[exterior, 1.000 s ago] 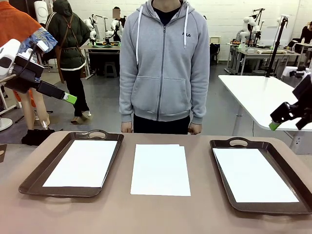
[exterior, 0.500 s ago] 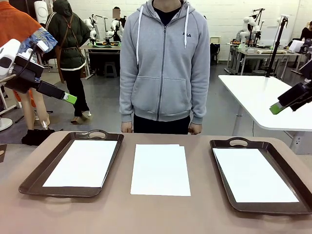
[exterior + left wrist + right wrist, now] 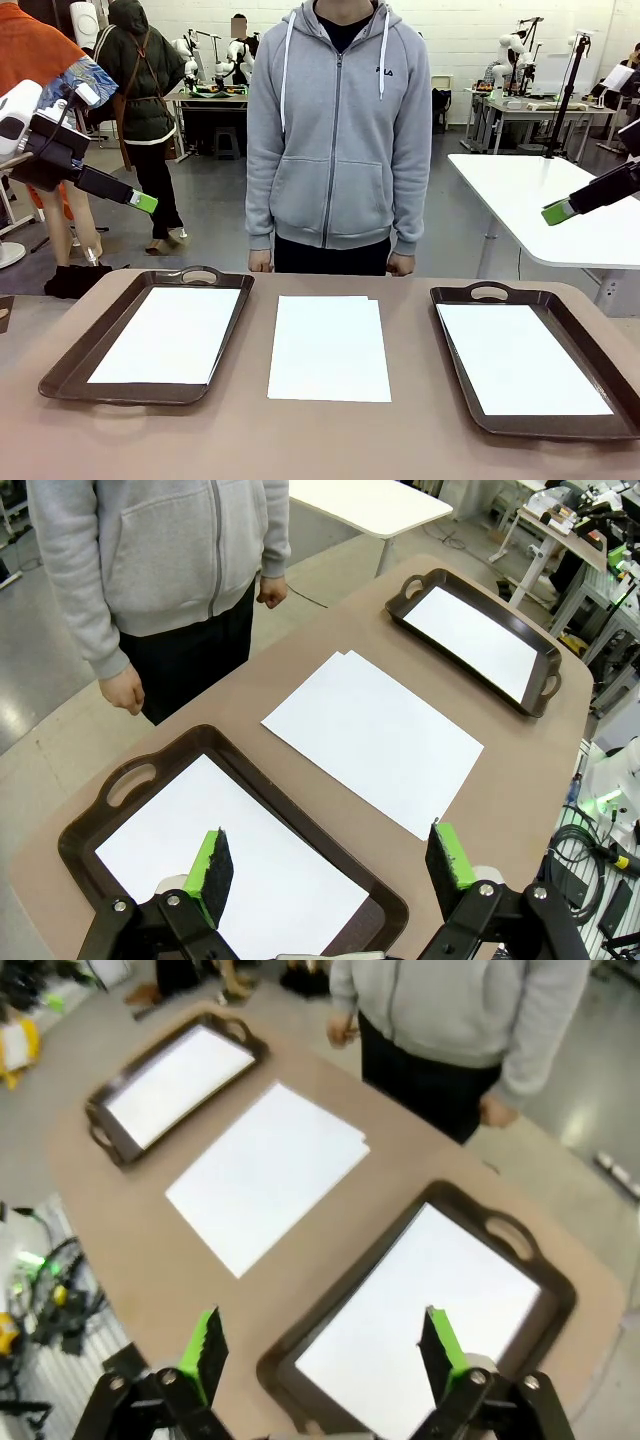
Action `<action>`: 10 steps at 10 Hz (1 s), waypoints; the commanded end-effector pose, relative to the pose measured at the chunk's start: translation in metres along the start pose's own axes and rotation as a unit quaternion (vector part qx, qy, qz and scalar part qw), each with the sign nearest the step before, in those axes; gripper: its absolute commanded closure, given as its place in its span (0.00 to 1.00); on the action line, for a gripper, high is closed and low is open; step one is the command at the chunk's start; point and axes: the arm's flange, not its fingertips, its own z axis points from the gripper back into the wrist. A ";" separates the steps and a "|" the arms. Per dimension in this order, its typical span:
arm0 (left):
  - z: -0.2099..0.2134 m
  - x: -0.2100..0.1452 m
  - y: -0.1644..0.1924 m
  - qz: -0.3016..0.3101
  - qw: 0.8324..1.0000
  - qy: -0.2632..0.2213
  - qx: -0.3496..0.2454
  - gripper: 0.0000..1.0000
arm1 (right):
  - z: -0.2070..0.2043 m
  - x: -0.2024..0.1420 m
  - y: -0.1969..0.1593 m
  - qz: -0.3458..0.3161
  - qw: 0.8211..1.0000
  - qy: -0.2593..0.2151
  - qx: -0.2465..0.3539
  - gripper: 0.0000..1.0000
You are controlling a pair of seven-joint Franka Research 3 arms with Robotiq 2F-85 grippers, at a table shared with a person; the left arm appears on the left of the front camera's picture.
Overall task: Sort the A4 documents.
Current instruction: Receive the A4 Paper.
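Both hands hang released and empty: the left hand (image 3: 330,865) high off to the left of the loose stack of A4 documents (image 3: 328,348), the right hand (image 3: 320,1345) high off to its right. The stack lies flat on the counter (image 3: 300,440), with the left tray (image 3: 92,345) and right tray (image 3: 452,370) flanking it, each holding a sheet. Thin paper lying flush offers no edge to catch, so a pinch could crumple it, lift two sheets together, or shove the stack askew.

The sheets (image 3: 329,347) are thin, matt white paper. The trays (image 3: 75,360) look like smooth dark brown plastic (a faint sheen along the rims). The table (image 3: 300,440) is smooth, matt tan. The hoodie (image 3: 338,150) is soft grey cloth.
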 end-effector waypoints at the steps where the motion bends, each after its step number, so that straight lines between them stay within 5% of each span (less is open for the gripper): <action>1: 0.000 0.000 0.001 0.001 1.000 -0.004 -0.003 0.00 | -0.011 -0.007 -0.004 0.009 0.998 -0.062 0.030 0.00; 10: 0.000 0.000 0.001 0.001 1.000 -0.004 -0.003 0.00 | -0.020 -0.001 -0.007 0.006 0.998 -0.055 0.040 0.00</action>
